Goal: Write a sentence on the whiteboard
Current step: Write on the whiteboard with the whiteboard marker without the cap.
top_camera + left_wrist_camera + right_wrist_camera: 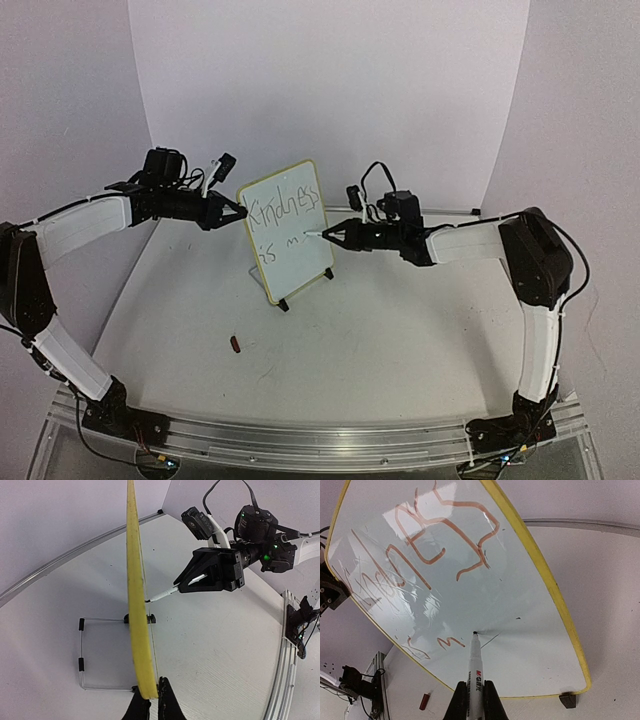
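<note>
Closest to us, the right hand [474, 687] pinches the marker [475, 665], tip touching the whiteboard [530, 630] just ahead of it. We read the sentence [285, 226], "Kindness is m", plainly overhead; the left wrist view shows the board edge-on, its frame pinched in the left hand [150, 701].

The whiteboard [303, 262], yellow-framed, round-cornered and black-footed, stands leaning back near the middle of the table [400, 340], facing five o'clock. The sentence [283, 213], in thin dark handwriting, reads "Kindness" above "is m".
</note>
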You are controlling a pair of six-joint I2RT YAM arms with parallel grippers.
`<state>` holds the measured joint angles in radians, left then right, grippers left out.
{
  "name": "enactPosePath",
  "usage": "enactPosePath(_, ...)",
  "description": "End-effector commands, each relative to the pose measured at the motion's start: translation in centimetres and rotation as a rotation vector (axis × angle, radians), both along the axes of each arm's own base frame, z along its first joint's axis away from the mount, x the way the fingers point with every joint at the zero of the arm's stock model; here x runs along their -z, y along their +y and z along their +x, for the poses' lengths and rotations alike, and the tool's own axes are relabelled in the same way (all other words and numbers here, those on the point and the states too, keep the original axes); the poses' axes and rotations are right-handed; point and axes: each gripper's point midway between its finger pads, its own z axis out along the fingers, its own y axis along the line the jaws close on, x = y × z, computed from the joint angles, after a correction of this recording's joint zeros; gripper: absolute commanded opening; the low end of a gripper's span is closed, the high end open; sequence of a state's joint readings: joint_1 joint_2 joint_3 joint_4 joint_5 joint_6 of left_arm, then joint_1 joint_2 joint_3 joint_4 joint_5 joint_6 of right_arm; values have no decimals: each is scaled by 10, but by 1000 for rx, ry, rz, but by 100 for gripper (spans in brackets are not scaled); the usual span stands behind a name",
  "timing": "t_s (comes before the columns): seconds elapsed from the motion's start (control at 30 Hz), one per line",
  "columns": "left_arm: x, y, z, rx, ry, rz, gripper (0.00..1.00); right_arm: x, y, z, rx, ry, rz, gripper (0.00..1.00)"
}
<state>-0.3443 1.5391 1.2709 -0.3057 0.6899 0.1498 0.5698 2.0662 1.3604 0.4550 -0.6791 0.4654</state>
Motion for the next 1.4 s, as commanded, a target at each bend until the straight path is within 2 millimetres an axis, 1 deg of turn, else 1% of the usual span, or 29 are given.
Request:
enactPosePath(0.0, 18, 1, 0, 5, 41, 55, 0, -17, 5, 11, -1, -42, 36, 0)
enactPosePath(0.13, 19, 0, 0, 5, 41, 55, 0, -18, 6, 12, -6, -45, 39, 0)
enactPosePath(0.33, 20, 0, 0, 5, 44, 54, 0, -13, 9, 9, -33, -33, 35, 0)
enactPosePath(0.57, 21, -1, 1, 8, 50, 54, 0, -1, 8, 5, -45, -17, -3, 0)
enactPosePath(0.8, 22, -1, 1, 7, 52, 54, 0, 18, 5, 3, -44, 16, -46, 0)
enactPosePath(0.9, 23, -1, 1, 8, 54, 55, 0, 19, 2, 5, -24, 15, -58, 0)
enactPosePath(1.03, 22, -1, 1, 9, 51, 54, 0, 13, -2, 10, 16, 0, -62, 0)
enactPosePath(1.37, 20, -1, 1, 9, 48, 52, 0, -22, -2, 15, 40, -63, -31, 0)
